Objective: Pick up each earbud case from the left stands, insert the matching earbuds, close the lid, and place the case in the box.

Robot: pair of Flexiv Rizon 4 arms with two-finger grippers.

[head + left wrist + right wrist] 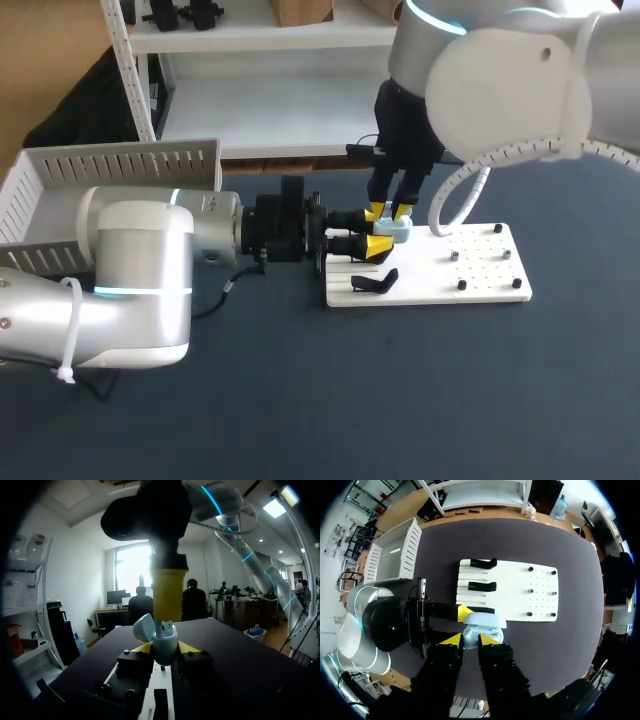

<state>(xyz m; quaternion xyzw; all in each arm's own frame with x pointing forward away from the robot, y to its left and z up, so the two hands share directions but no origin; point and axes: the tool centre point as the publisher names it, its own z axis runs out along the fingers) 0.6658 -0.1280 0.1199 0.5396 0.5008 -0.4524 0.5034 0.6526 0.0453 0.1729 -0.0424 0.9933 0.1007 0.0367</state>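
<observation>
**Light, slick case: keep the hold on its body**

Your left gripper (165,649) pinches the pale blue earbud case (484,624) by the two sides of its body. It holds the case above the white stand board (480,272) with the lid (144,627) hinged open. Your right gripper (470,641) hangs just over the open case, and you cannot tell its state. Expect the case to be light, rigid and smooth, so it may twist in the pinch. Grip the body low and clear of the hinge, since the lid is probably the weak part.
</observation>
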